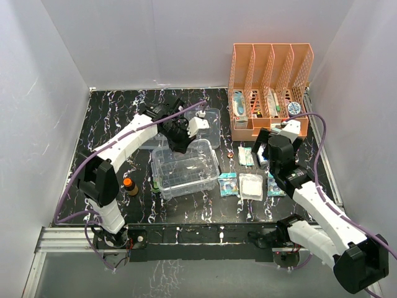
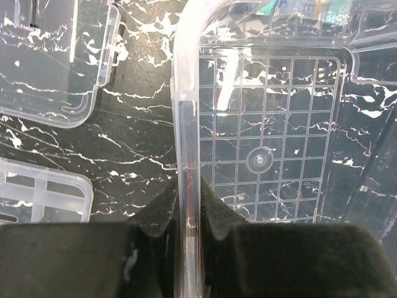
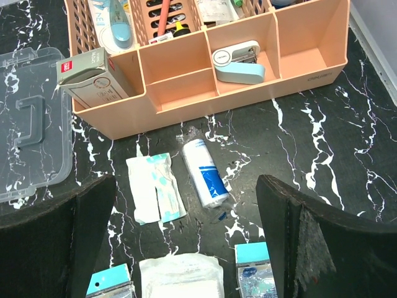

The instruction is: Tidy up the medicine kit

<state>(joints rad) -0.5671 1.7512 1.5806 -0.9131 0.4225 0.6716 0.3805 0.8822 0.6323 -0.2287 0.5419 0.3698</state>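
Observation:
The deep clear box [image 1: 186, 169] of the medicine kit stands at the table's middle and looks empty. My left gripper [image 1: 180, 143] is shut on its far rim; in the left wrist view the gripper [image 2: 188, 195] pinches the clear wall [image 2: 185, 93] between both pads. The clear handled lid [image 1: 209, 123] lies behind the box and also shows in the left wrist view [image 2: 56, 56]. The divided tray [image 2: 37, 192] lies beside it. My right gripper [image 1: 265, 152] is open and empty above a blue-and-white bandage roll [image 3: 205, 172] and a gauze packet [image 3: 155, 186].
The orange perforated rack [image 1: 270, 87] with supplies stands at back right, close behind my right gripper. A white pad [image 1: 251, 186] and teal packets [image 1: 228, 184] lie right of the box. A small brown bottle [image 1: 129, 186] stands left of it.

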